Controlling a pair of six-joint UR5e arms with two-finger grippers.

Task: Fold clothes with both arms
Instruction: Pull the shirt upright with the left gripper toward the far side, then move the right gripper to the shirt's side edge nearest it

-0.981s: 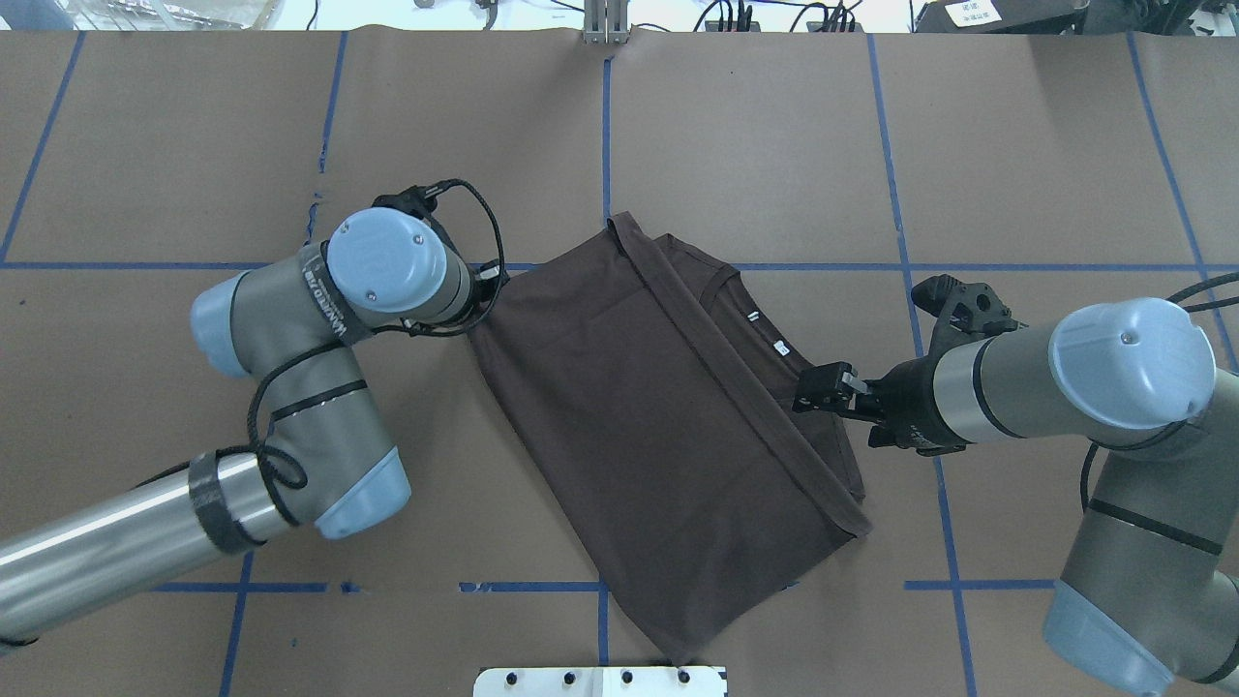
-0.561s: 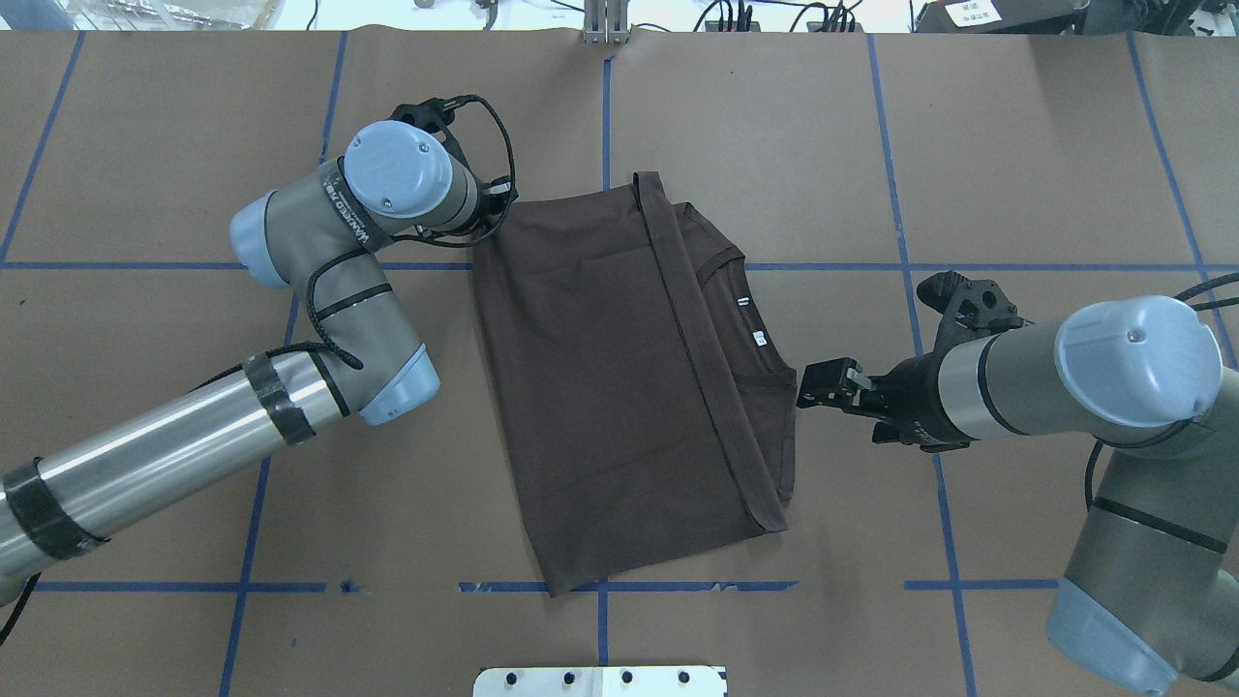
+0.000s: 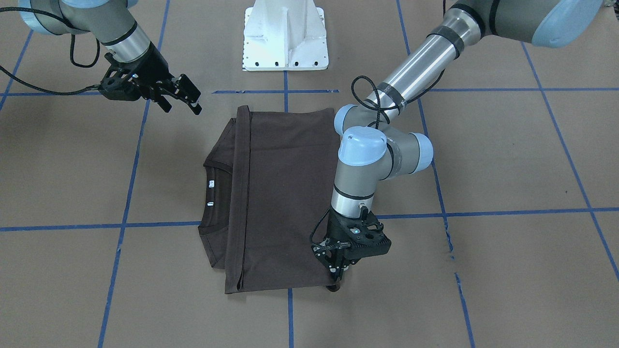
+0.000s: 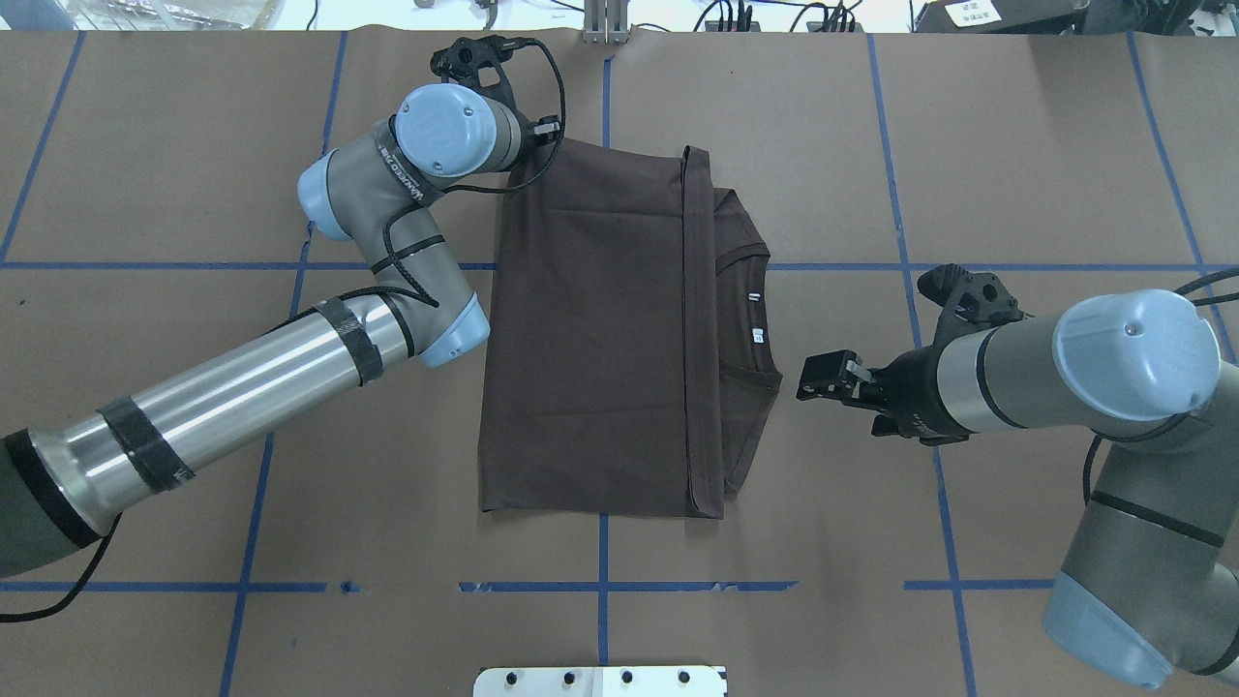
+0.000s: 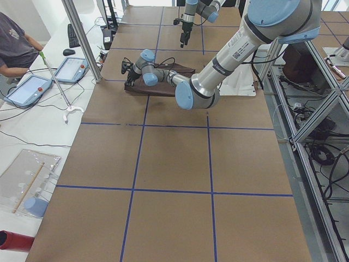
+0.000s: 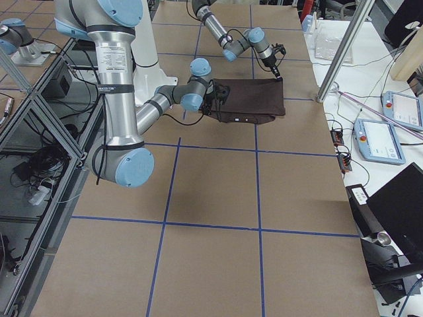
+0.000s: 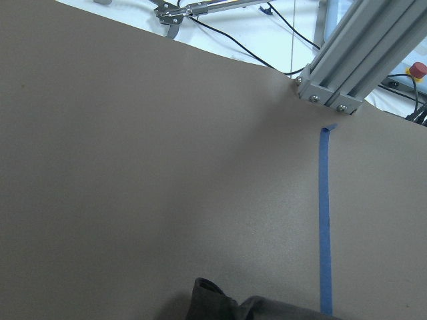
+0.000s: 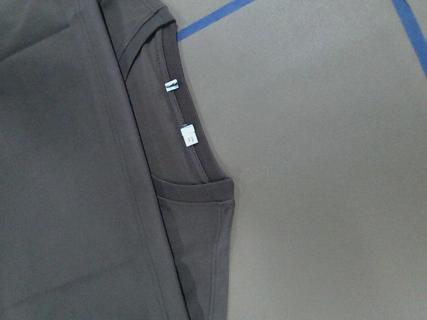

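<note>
1. Dragged farther away since earlier, the T-shirt [image 4: 590,329] now lies square, folded, on the table [image 4: 1016,145].
2. Left gripper [image 3: 334,281] pinches its far-left corner.
3. Right gripper [image 4: 821,376] hovers, jaws apart, just right of the collar [image 4: 750,368].

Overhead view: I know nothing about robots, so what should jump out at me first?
A dark brown T-shirt lies folded lengthwise mid-table, its collar and white tags peeking out toward the right arm. The left hand pinches the shirt's far corner, low against the brown paper table with its blue tape grid. The right hand hovers open beside the collar, touching nothing.
</note>
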